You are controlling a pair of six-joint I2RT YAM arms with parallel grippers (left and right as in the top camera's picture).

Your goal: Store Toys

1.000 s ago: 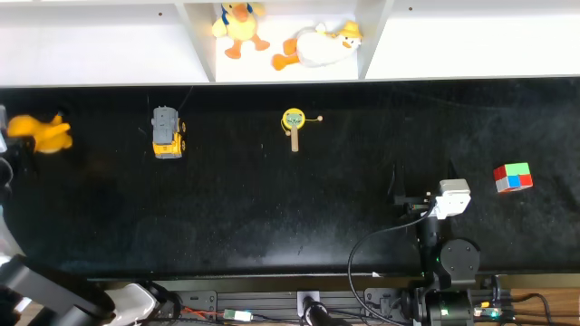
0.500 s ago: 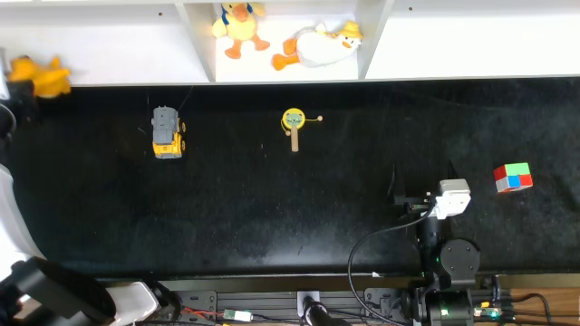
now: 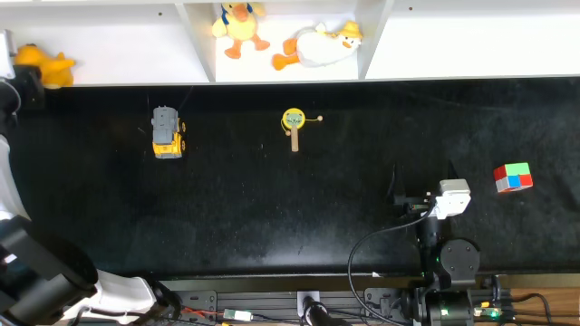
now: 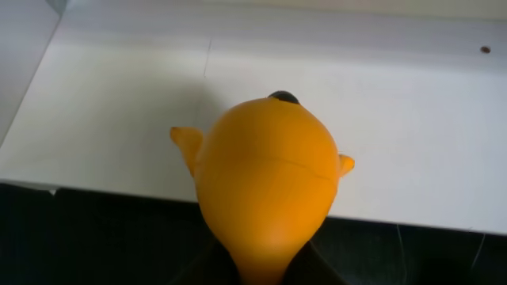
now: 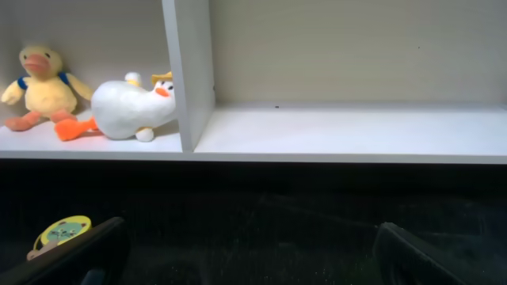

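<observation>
Toy [image 4: 265, 186], long axis toward shelf [image 4: 412, 127]

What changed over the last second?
The left hand, gripping the orange toy throughout, carried it from the table to the front of the left shelf compartment. Truck, rattle, cube, yellow duck, white duck and right hand stayed put.

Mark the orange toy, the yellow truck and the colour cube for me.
orange toy [image 4: 265, 182]: left wrist view, middle of its round body.
yellow truck [image 3: 166, 132]: top view, its grey top.
colour cube [image 3: 513, 177]: top view, centre of its upper face.
</observation>
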